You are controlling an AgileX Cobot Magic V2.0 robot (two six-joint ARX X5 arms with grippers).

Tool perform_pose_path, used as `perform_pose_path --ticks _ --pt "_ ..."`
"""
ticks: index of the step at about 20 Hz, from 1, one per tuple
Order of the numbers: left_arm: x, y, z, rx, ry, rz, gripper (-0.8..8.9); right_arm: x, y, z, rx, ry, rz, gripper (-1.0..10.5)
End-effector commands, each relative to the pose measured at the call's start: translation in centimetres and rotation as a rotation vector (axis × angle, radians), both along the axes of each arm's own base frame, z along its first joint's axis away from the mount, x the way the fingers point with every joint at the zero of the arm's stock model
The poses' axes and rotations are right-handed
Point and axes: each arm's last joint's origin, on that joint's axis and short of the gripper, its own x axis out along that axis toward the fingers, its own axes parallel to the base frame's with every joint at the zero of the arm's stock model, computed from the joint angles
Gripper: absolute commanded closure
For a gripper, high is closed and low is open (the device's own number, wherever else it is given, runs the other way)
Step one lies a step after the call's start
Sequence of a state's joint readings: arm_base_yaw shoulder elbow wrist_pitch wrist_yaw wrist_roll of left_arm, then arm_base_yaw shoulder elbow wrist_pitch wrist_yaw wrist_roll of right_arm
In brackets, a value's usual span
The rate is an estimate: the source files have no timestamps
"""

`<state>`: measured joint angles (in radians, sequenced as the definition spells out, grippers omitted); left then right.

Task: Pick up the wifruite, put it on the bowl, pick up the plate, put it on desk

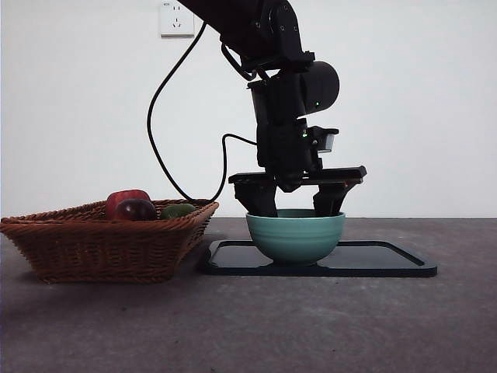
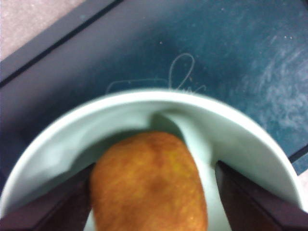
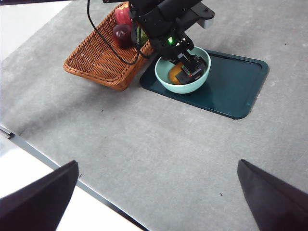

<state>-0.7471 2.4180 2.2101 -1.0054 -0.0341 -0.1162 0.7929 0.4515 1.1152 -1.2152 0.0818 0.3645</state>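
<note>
The orange-brown wifruite [image 2: 149,183] lies inside the mint-green bowl [image 1: 295,237], and from the front the bowl's wall hides it. My left gripper [image 1: 295,206] reaches down into the bowl with its jaws open either side of the fruit. One jaw is against the fruit and a thin gap shows at the other. The bowl stands on the plate [image 1: 388,260], a flat dark teal tray resting on the desk [image 1: 311,326]. The right wrist view shows the wifruite [image 3: 173,74] in the bowl [image 3: 166,79] under my left arm. My right gripper [image 3: 156,192] hangs open high above the desk, far from them.
A wicker basket [image 1: 101,241] sits just left of the plate, touching its corner. It holds a red apple [image 1: 124,196], a dark red-purple fruit [image 1: 136,208] and a green fruit [image 1: 178,210]. A black cable hangs in a loop to the left of the left arm. The desk's near edge runs past the right gripper.
</note>
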Motion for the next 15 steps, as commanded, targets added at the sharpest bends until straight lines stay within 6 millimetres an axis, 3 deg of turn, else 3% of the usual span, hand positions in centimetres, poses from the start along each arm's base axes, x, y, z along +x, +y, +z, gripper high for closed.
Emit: perform_pose_path --ticks 1,3,7,10,15 --pt "0.2 -0.4 -0.8 0.006 0.003 -0.014 5.22 0.0 0.0 0.3 0.01 -0.017 0.012 3.9" --pt "0.3 -0.4 -0.8 0.003 -0.001 -0.013 5.75 0.0 0.0 0.3 0.01 -0.017 0.012 3.9" --pt "0.7 -0.2 0.1 -0.007 -0.012 -0.004 5.74 -0.1 0.0 0.3 0.01 -0.017 0.012 3.9" --pt "0.7 0.0 2.6 -0.021 -0.028 -0.002 5.74 -0.1 0.0 0.3 0.01 -0.017 0.012 3.9" --pt "-0.2 0.9 8.5 -0.045 -0.053 0.0 5.73 0.0 0.0 0.3 0.01 -0.017 0.012 3.9"
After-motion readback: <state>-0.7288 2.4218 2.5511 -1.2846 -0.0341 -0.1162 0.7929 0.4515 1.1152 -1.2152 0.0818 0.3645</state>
